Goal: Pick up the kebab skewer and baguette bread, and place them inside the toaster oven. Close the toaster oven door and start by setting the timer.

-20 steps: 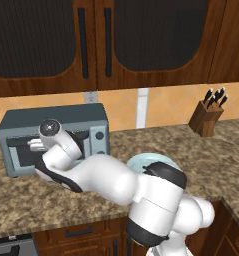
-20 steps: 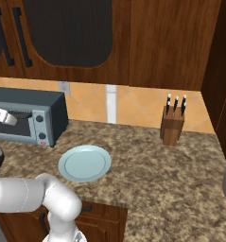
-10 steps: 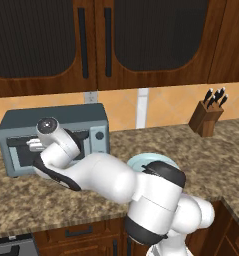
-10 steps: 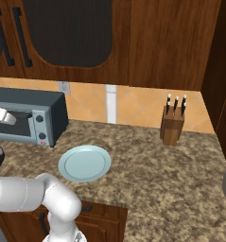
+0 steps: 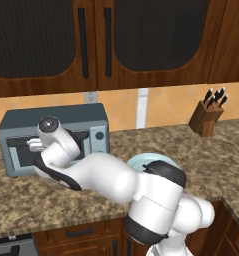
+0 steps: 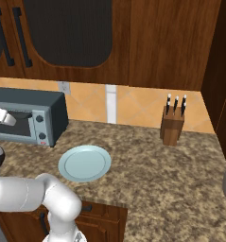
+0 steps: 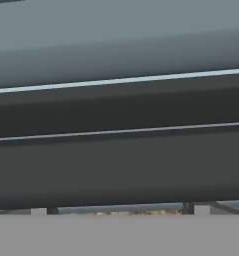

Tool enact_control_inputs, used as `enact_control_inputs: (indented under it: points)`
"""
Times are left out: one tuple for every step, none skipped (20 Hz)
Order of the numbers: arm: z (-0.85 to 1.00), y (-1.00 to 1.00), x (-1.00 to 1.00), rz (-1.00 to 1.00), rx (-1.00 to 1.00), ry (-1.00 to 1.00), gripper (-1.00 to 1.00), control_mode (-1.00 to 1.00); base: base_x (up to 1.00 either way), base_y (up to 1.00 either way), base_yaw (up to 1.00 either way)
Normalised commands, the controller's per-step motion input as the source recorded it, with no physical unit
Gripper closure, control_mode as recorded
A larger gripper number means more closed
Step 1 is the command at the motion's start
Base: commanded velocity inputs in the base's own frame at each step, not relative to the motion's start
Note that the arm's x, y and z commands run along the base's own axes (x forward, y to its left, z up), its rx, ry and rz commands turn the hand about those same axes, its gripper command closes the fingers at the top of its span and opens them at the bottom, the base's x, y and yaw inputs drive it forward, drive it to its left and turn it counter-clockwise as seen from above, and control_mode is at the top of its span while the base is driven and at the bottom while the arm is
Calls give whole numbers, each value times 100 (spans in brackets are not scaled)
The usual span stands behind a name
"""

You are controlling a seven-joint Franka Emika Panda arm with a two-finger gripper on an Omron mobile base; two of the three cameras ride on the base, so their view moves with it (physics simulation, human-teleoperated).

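**Little has shifted; hand stays at the oven front**

Oven [image 5: 53,137] sits at the counter's left, door [image 7: 119,150] shut and running crosswise, right ahead of the gripper [image 5: 32,146]. Jaws spread wide, holding nothing. Plate [image 6: 84,162] lies bare.

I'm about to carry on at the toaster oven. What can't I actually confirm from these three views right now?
- Skewer and bread: whether they lie inside the toaster oven; dark glass and the arm cover the interior in both base views.
- Door: hand view is too close to show its edges or handle.
- Gripper: fingertips hidden behind the wrist in left base view, cut by the left edge in right base view.
- Knobs: settings too small to read.
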Motion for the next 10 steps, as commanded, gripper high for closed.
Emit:
enact_control_inputs:
  points:
    - [16,0,-2,-1,7,5,-100,-100,0,0,0]
    - [9,0,0,-1,7,5,-100,-100,0,0,0]
    - [10,0,0,-1,6,5,-100,-100,0,0,0]
    - [6,0,-4,-1,5,4,-100,-100,0,0,0]
    - [10,0,-12,-1,5,3,-100,-100,0,0,0]
    - [13,0,-26,-1,5,2,-100,-100,0,0,0]
    - [11,0,-37,0,4,2,-100,-100,0,0,0]
    - [10,0,-59,0,3,1,-100,-100,0,0,0]
    - [6,0,-59,0,2,1,-100,-100,0,0,0]
    - [4,0,-64,0,1,1,-100,-100,0,0,0]
